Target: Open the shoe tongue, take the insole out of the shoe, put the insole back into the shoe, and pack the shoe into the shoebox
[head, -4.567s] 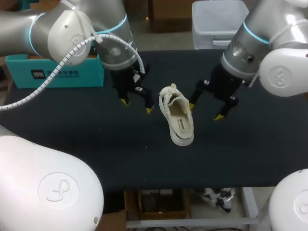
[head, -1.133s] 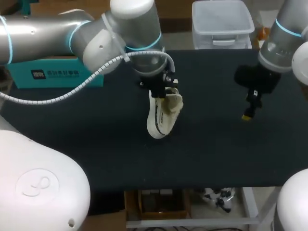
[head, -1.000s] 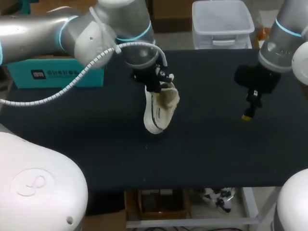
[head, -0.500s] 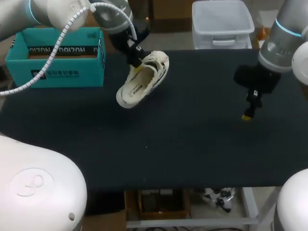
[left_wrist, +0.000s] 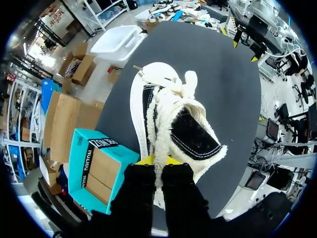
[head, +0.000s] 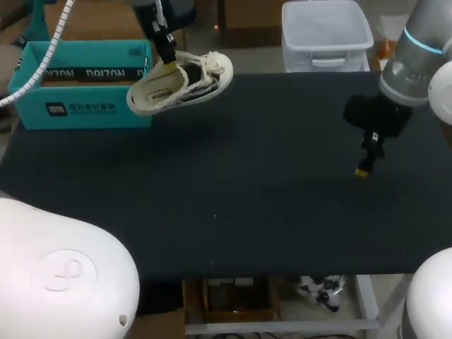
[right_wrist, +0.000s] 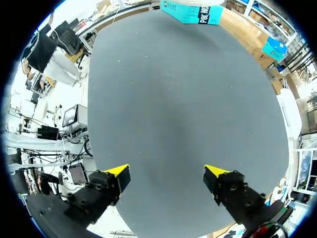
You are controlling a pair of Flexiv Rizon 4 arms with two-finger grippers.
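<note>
Up front, bare black desk (head: 247,233). Middle right of the frame: right pincer (head: 363,168) spread wide, gripping nothing, hovering low. Further back, upper left: left pincer (head: 168,65) squeezed nearly closed on the fleecy rim of the white shoe (head: 182,81), held airborne, toe to the right, just beside the open teal shoebox (head: 78,106). Danger from here: slipping out of that thin pinch, or snagging sole or toe on the box wall from a crooked descent.

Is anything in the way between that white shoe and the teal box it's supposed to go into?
Nothing visible does. The shoe hangs in the left gripper, lifted off the table right beside the open shoebox, with no object between them.
</note>
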